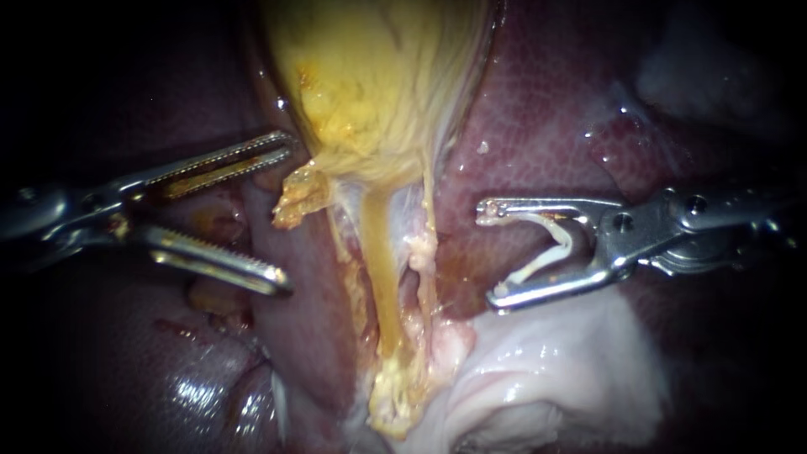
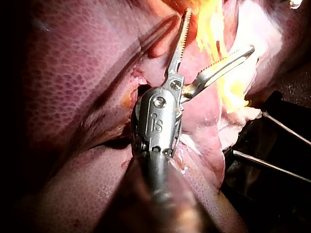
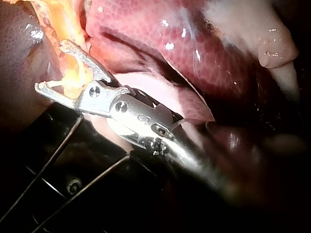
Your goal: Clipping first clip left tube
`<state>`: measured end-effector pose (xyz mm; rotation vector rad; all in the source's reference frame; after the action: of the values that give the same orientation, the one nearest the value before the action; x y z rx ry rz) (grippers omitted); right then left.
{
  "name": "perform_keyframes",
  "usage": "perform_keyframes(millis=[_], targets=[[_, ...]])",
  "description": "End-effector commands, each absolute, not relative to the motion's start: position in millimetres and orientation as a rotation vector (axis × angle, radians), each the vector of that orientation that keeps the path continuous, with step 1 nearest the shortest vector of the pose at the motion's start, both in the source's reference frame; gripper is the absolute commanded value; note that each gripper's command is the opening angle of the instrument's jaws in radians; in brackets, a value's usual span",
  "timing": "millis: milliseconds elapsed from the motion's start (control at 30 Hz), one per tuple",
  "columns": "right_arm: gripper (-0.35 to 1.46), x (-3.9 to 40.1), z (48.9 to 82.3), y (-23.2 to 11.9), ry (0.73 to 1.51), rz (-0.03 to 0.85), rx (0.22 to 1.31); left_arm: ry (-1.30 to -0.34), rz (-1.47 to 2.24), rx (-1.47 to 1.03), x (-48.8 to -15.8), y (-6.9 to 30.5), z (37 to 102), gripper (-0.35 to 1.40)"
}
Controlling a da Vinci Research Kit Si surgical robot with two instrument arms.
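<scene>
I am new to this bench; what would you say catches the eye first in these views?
The bright yellow gallbladder fills the upper middle of the endoscope view and narrows into a yellow tube that runs down between the dark red liver. An instrument flanks it on each side. The left instrument is spread wide open, and the right instrument carries a white clip.

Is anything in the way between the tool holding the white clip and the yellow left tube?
Yes. The right instrument carries the white clip and comes in from the right. The thinner, pale right tube runs between it and the yellow left tube. Nothing else visible blocks the way.
</scene>
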<state>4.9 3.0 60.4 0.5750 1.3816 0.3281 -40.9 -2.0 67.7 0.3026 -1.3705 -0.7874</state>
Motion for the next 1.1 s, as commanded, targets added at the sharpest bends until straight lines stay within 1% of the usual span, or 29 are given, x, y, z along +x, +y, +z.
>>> perform_keyframes(millis=[33, 200, 333, 400, 433, 467, 567, 767, 967, 1100], targets=[[0.60, 4.9, 60.4, 3.0, 1.381, 0.328, 0.575, -1.360, -0.801, 0.306, -40.9, -2.0, 67.7, 0.93], [0.60, 4.9, 60.4, 2.9, 1.381, 0.328, 0.575, -1.327, -0.882, 0.356, -41.1, -2.0, 68.3, 0.68], [0.60, 4.9, 60.4, 2.9, 1.381, 0.328, 0.575, -1.285, -0.906, 0.365, -41.0, -1.9, 68.8, 0.24], [0.60, 4.9, 60.4, 2.9, 1.381, 0.328, 0.575, -1.265, -0.907, 0.362, -40.8, -1.9, 69.2, -0.13], [0.60, 4.9, 60.4, 2.9, 1.381, 0.328, 0.575, -1.258, -0.909, 0.357, -40.6, -1.9, 69.4, -0.28], [0.60, 4.9, 60.4, 2.9, 1.381, 0.328, 0.575, -1.244, -0.911, 0.354, -40.5, -1.9, 69.6, -0.35], [0.60, 4.9, 60.4, 2.9, 1.381, 0.328, 0.575, -1.217, -0.916, 0.355, -39.9, -1.9, 70.1, -0.35], [0.60, 4.9, 60.5, 2.9, 1.381, 0.327, 0.575, -1.206, -0.931, 0.360, -38.4, -1.3, 69.2, -0.35], [0.60, 4.9, 60.7, 2.7, 1.382, 0.326, 0.574, -1.199, -0.952, 0.364, -35.7, -0.3, 65.7, -0.35], [0.60, 4.9, 61.0, 2.6, 1.381, 0.325, 0.572, -1.219, -0.972, 0.359, -34.2, -0.1, 63.4, -0.35]])
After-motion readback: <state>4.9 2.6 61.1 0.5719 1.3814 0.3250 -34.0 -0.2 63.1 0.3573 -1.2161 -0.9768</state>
